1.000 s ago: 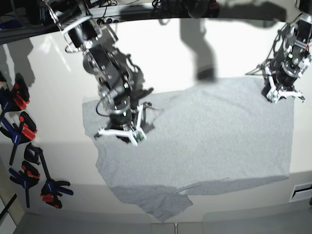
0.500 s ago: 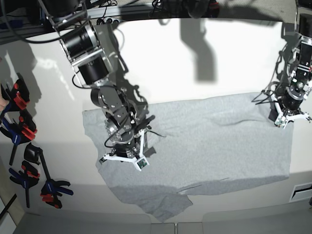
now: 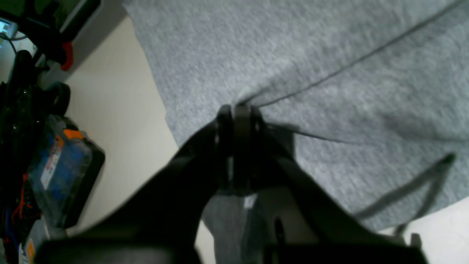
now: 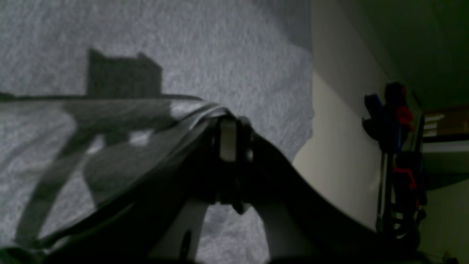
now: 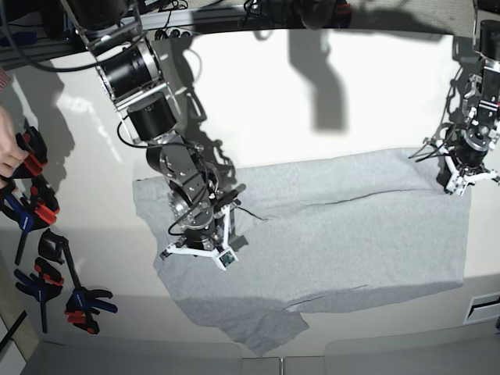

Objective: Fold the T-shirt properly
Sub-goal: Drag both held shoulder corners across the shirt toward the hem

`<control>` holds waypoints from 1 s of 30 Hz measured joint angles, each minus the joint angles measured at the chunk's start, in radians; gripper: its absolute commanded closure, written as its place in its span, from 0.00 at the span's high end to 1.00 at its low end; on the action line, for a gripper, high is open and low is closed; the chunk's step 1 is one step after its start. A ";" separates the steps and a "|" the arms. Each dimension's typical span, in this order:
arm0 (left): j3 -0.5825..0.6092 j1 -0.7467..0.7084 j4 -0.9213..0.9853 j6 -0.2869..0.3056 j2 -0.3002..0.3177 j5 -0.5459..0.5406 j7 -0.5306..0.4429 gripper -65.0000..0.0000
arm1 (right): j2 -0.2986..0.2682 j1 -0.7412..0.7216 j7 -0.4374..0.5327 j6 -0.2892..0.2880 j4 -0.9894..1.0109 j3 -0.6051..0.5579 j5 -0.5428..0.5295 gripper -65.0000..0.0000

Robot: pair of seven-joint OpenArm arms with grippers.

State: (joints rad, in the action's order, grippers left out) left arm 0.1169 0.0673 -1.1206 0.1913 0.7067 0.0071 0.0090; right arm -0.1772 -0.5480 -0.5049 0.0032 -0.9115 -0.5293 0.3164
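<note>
Both sets of fingers are pinched tight on cloth: the left arm's fingers (image 3: 238, 110) grip the large light heather-grey cotton T-shirt (image 5: 351, 234) near its far edge on the base view's right, and the right arm's fingers (image 4: 229, 126) hold a raised ridge of it on that view's left. I hold both pinches with the far edge already carried toward the near side and laid down, keeping the fold line straight. The shirt lies across the pale cream bench (image 5: 312, 109) with its far side folded over, one sleeve bunched at the near edge.
</note>
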 measured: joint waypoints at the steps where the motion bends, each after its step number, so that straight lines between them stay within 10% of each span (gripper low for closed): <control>1: 0.000 0.000 0.000 -0.002 0.000 0.000 -0.013 0.00 | 0.000 0.000 0.016 0.000 0.000 0.000 0.000 0.00; 8: 0.000 0.002 0.000 -0.002 0.000 0.000 -0.032 0.00 | 0.000 0.000 0.094 0.000 0.000 0.000 0.001 0.00; 15: 0.000 0.002 0.000 -0.002 0.000 0.000 -0.032 0.00 | 0.000 0.000 0.174 0.000 0.000 0.000 0.005 0.47; 30: 0.000 0.002 0.000 -0.034 -0.001 0.057 0.013 0.09 | 0.000 0.000 0.187 0.000 0.000 0.000 0.005 0.47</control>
State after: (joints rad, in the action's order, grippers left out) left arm 0.1169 0.0692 -1.1210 0.1577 0.7059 0.0639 0.0223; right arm -0.1776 -0.5484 -0.3183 0.0036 -0.9115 -0.5293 0.3210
